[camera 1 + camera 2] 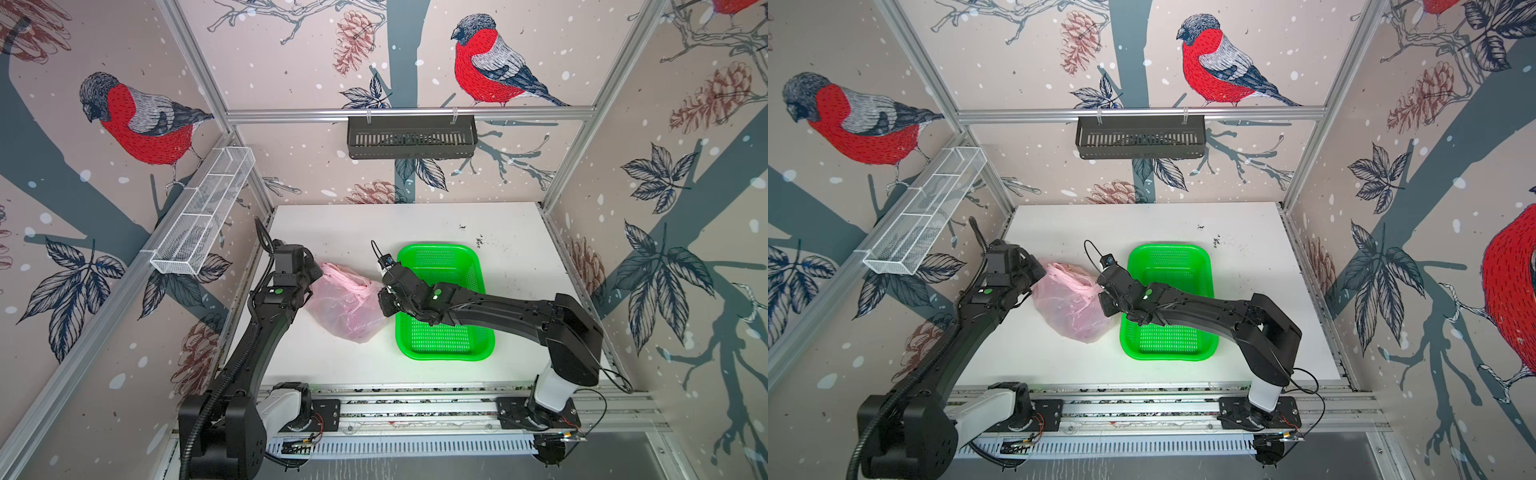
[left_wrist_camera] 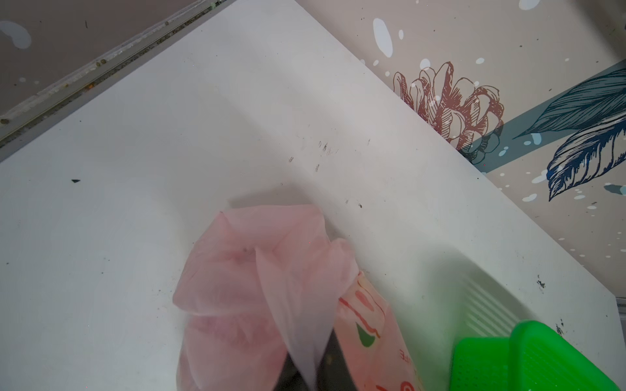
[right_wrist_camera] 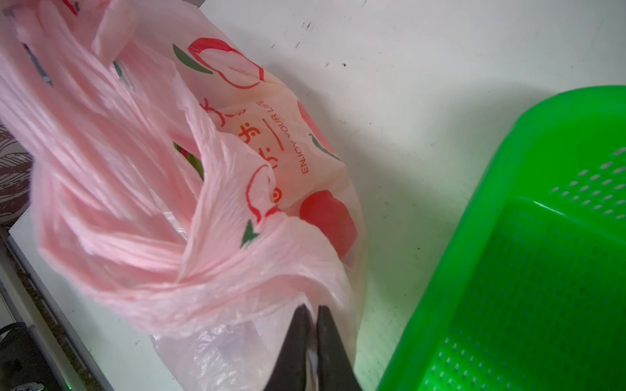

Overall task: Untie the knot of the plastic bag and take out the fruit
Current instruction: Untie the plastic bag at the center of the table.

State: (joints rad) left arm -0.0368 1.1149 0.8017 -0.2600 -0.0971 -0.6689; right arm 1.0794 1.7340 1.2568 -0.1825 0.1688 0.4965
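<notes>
My left tool (image 2: 310, 369) pinches a strip of the plastic bag (image 2: 230, 287). My right tool (image 3: 312, 309) clamps its film, left of the green tray (image 3: 559, 135).

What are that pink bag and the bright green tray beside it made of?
The plastic bag: thin, soft plastic film by the look; it is crinkled, pleated and semi-see-through, with red print. The green tray: probably rigid moulded plastic, glossy; smooth rounded rim, rows of small slots in floor and walls.
</notes>
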